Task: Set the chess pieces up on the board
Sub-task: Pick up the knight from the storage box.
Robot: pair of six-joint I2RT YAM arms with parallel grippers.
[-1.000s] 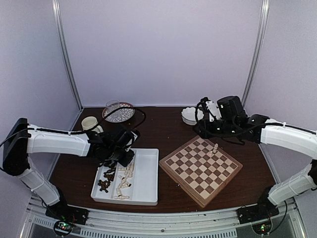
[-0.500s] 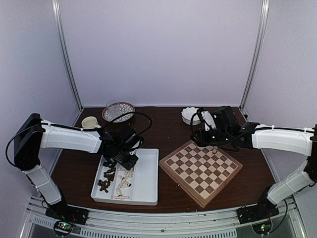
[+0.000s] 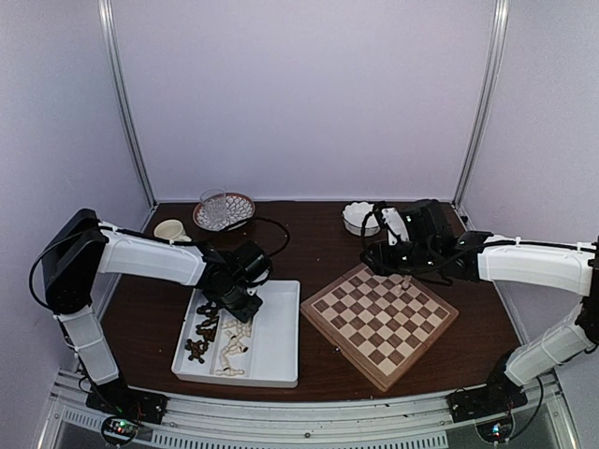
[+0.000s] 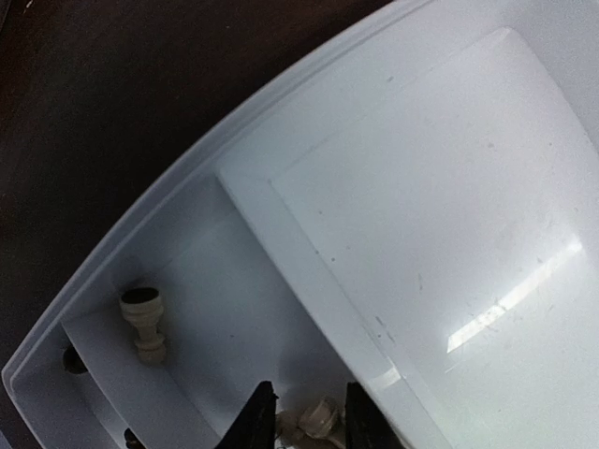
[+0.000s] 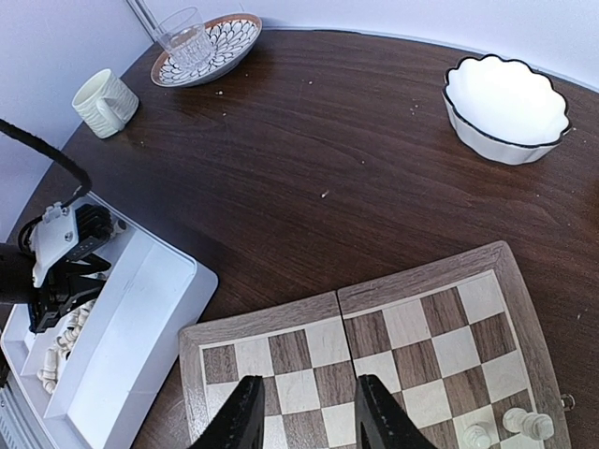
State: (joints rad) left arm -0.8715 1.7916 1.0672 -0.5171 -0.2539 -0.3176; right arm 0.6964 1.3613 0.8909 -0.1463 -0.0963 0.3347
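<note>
Broadly, a dark brown table (image 3: 318, 238) carries everything, and the board (image 3: 379, 321) lies on its right half, turned so that one corner faces the near edge.

The left arm (image 3: 150, 257) reaches in from well left of the board. The right arm (image 3: 524, 262) comes in from the board's right and ends above its far corner.

A white three-part tray (image 3: 276, 351) sits just left of the board, close to it but not touching.

Beyond the board's far corner stands a white scalloped bowl (image 5: 505, 98). Far to the board's left, by the back wall, a patterned plate (image 5: 239, 33) holds a clear glass (image 5: 182, 37), with a pale mug (image 5: 105, 101) near it.

The right gripper (image 5: 309, 421) hovers over the board's far-left squares with its fingers apart and nothing between them.

The left gripper (image 4: 309, 426) is down in the tray's narrow middle compartment. Its fingers stand apart on either side of a cream piece (image 4: 320, 416), and I see no firm pinch.

As for the chess pieces, two cream ones (image 5: 529, 426) stand together on the board by its far-right edge. More cream ones (image 3: 234, 341) lie in that narrow compartment, and dark ones (image 3: 201, 337) lie in the strip beyond it. One cream pawn (image 4: 145, 323) lies on its side near the tray's far wall.
</note>
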